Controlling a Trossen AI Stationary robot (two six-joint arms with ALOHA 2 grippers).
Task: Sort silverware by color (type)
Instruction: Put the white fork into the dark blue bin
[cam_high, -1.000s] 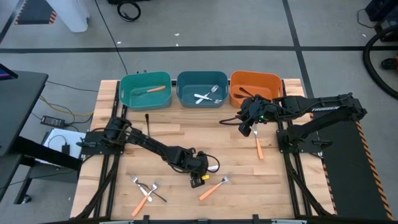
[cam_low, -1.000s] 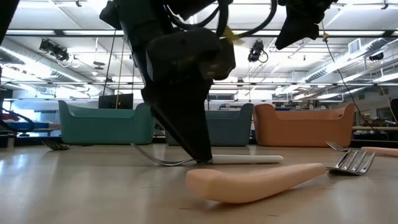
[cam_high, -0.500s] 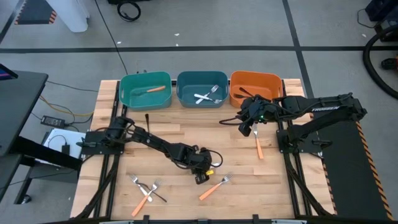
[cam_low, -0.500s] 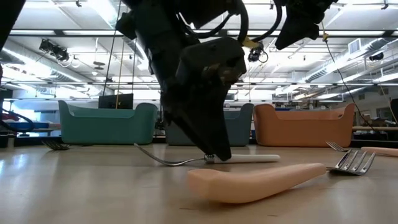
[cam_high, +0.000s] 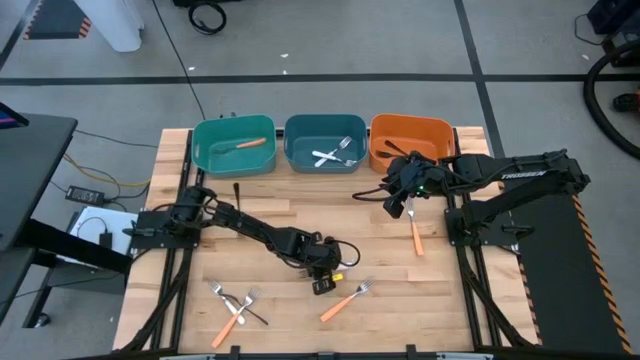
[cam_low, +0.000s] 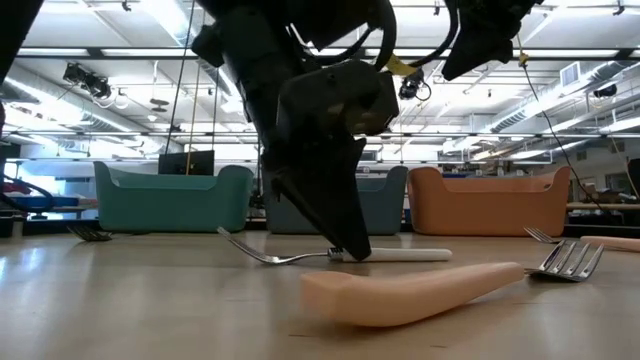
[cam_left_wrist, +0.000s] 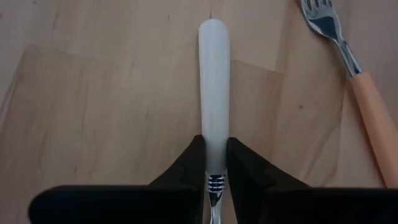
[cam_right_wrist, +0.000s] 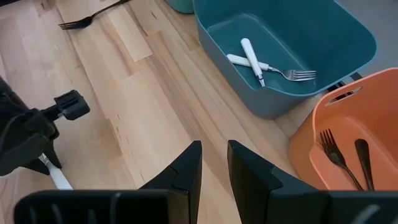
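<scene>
Left gripper (cam_left_wrist: 214, 163) clamps white fork (cam_left_wrist: 214, 93) at handle base; lift level. Right gripper (cam_right_wrist: 214, 163) hangs parted, empty.

Left gripper (cam_high: 324, 284) has shifted a little toward the table's right side and away from the near edge compared with a second ago. In the low view its fingers (cam_low: 340, 240) have come down on the white-handled fork (cam_low: 390, 256) at the junction of neck and handle. Fingers were spread wider earlier; the left wrist view has them now pressed against both sides of the handle (cam_left_wrist: 214, 118). The fork still lies on the table (cam_low: 150, 300).
</scene>
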